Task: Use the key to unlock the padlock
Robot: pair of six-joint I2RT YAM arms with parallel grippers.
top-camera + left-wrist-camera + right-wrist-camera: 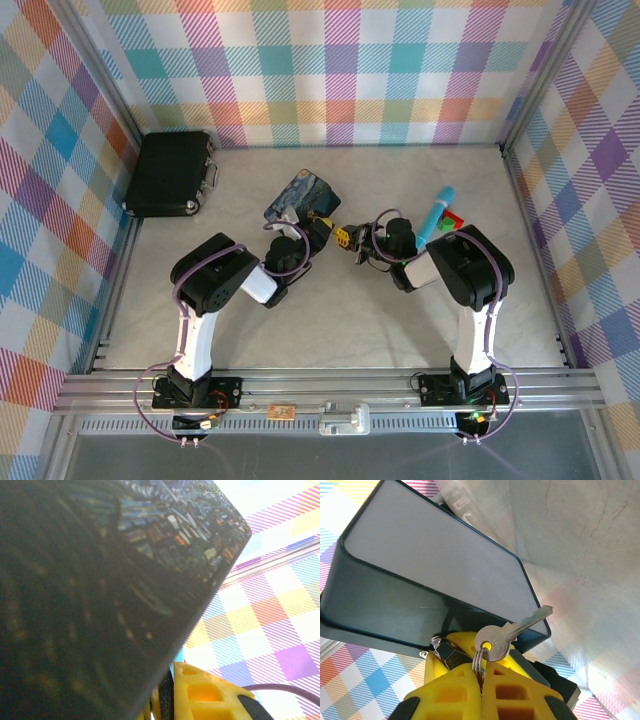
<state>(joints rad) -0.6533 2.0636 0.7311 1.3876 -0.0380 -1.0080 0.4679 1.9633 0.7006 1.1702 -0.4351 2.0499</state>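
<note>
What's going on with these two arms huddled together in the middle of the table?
Two robot arms are trying to open a padlock with a key. The right gripper is pinched shut on the small silver key, whose blade sticks out past the yellow fingers. The left gripper sits right at a blue painted tin, close to the right one. I cannot tell whether it holds the padlock. A black case and a thick light-blue tube lie off to the sides.

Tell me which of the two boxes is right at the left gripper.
The blue painted tin, right at the left gripper, opposite the key in the right gripper. The black case with the handle lies apart in the far-left corner.
</note>
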